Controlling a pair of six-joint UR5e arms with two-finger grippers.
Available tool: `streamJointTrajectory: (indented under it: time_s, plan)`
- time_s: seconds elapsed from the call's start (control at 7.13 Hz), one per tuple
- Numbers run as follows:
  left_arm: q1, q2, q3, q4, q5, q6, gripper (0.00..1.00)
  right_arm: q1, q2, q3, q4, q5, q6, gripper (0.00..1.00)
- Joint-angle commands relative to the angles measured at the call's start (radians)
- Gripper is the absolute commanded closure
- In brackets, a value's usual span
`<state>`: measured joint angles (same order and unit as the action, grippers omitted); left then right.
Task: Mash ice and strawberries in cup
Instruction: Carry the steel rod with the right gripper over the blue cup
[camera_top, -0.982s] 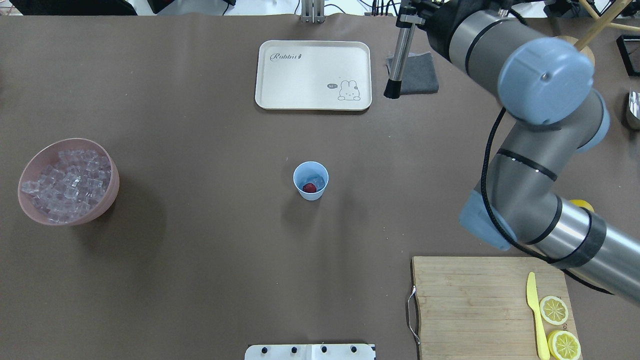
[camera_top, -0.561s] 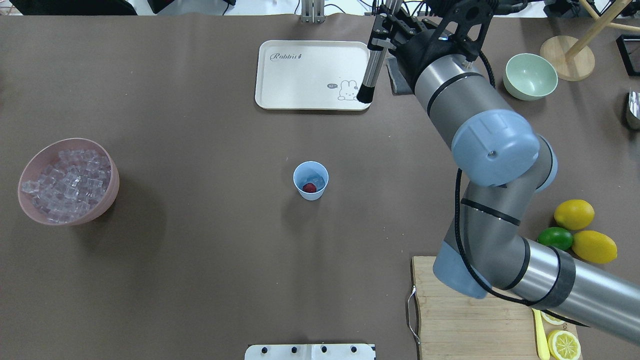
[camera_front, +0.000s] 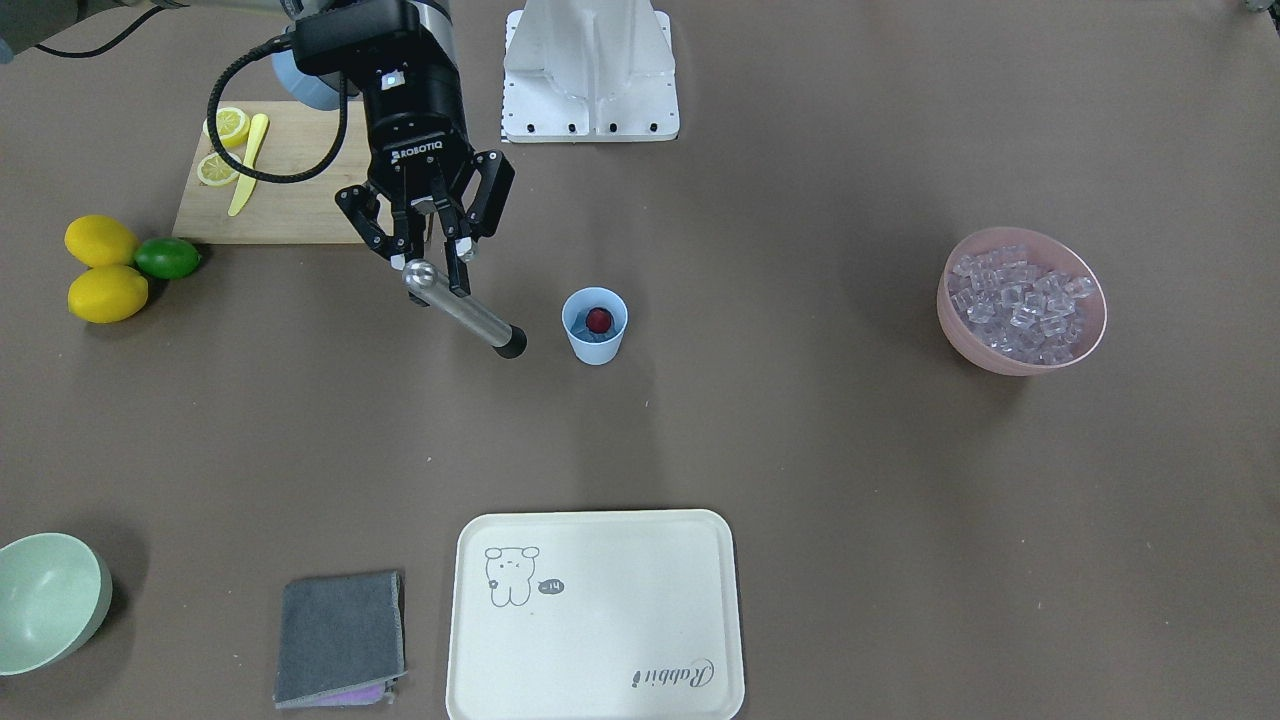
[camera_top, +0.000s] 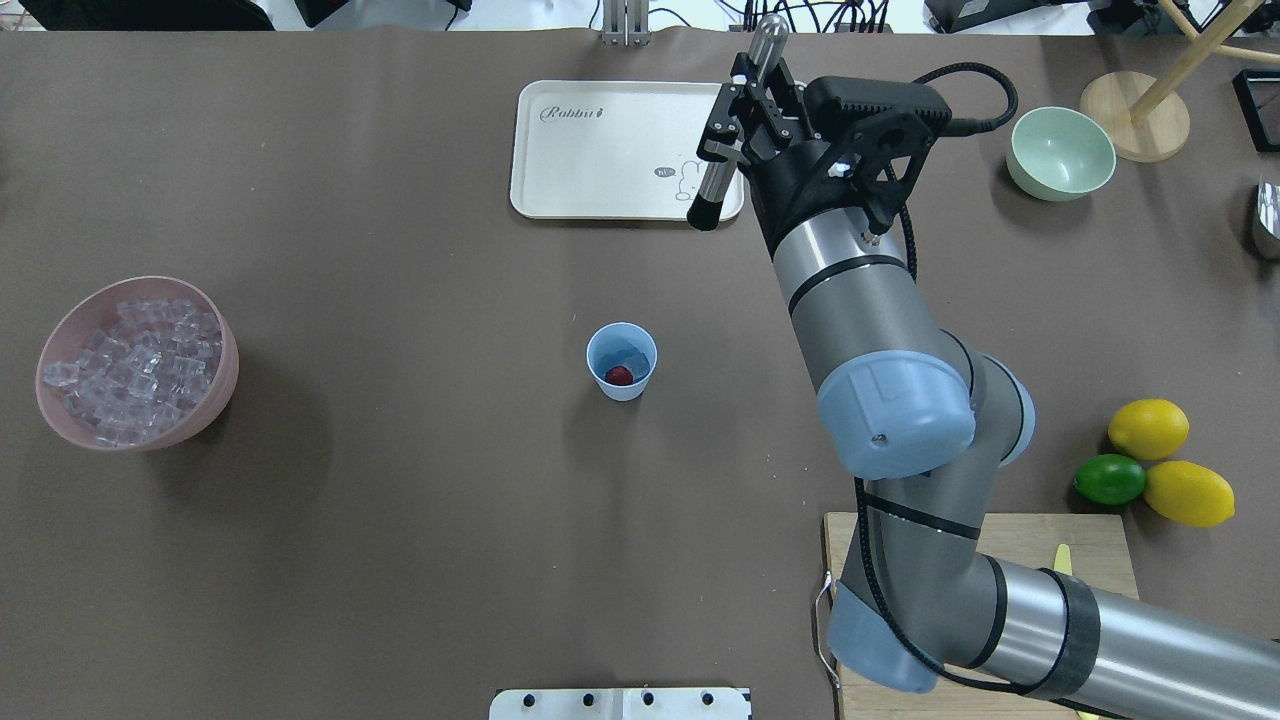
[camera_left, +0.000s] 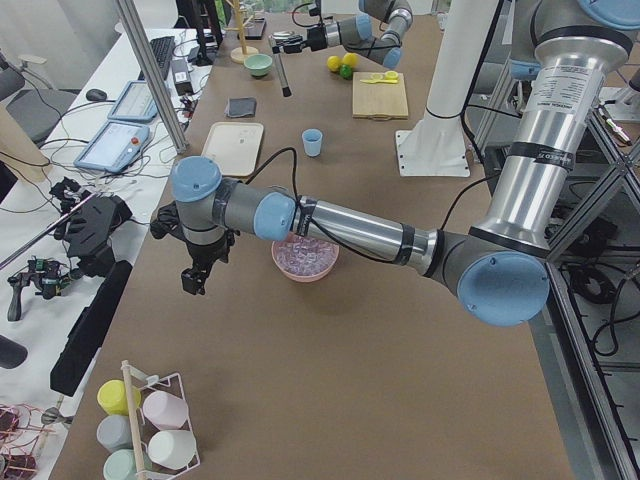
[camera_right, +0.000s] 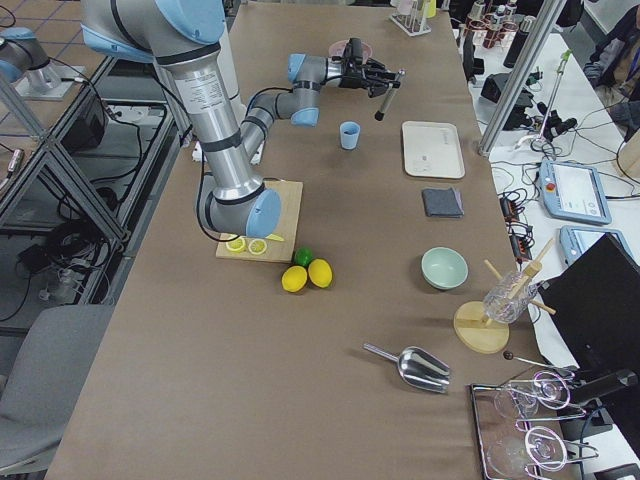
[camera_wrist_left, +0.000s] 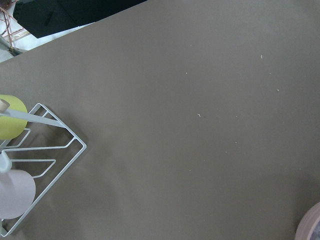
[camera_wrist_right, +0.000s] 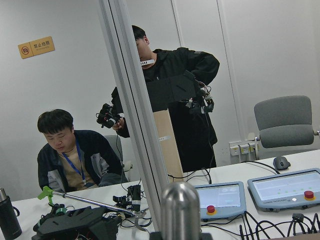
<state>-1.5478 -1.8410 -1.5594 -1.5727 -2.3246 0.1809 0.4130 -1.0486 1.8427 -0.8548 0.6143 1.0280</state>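
Note:
The light-blue cup (camera_top: 621, 361) stands mid-table, with the red strawberry (camera_top: 619, 376) and a few ice pieces (camera_top: 631, 354) inside it. My right gripper (camera_top: 738, 108) is shut on a silver muddler (camera_top: 722, 165) with a black tip, tilted and held above the table. In the front-facing view the right gripper (camera_front: 432, 262) holds the muddler (camera_front: 465, 310) with its tip just beside the cup (camera_front: 595, 326) and the strawberry (camera_front: 598, 319). More ice (camera_top: 135, 360) fills a pink bowl (camera_top: 222, 385) at the left. My left gripper (camera_left: 193, 283) hangs near that bowl; it is open.
A cream tray (camera_top: 600, 150) lies beyond the cup, a pale green bowl (camera_top: 1060, 152) at far right. Two lemons (camera_top: 1148, 428) and a lime (camera_top: 1108, 478) sit beside a wooden cutting board (camera_front: 290, 200) holding lemon slices and a yellow knife (camera_front: 245, 165). A grey cloth (camera_front: 340, 635) lies beside the tray.
My right arm has swung leftward with the muddler, from over the grey cloth to the tray's right edge. The cup and its contents have not moved.

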Motion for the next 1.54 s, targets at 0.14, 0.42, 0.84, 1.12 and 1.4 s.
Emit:
streamJointTrajectory:
  time_s: [0.14,0.42,0.84,1.12,1.4]
  plan:
    - [0.0,0.015,-0.004,0.005,-0.004,0.002,0.03,-0.066,0.002,-0.072,0.0,-0.143,0.0,1.0]
    - [0.0,0.023,-0.001,0.003,-0.002,0.002,0.03,-0.086,0.06,-0.118,0.0,-0.183,0.0,1.0]
    - [0.0,0.032,0.001,0.002,-0.002,-0.005,0.03,-0.092,0.108,-0.163,0.0,-0.173,0.003,1.0]
    - [0.0,0.032,0.018,-0.006,-0.002,-0.005,0.03,-0.121,0.107,-0.18,0.002,-0.186,0.0,1.0]
    - [0.0,0.032,0.022,-0.006,-0.002,-0.005,0.03,-0.163,0.119,-0.192,0.0,-0.223,0.0,1.0]
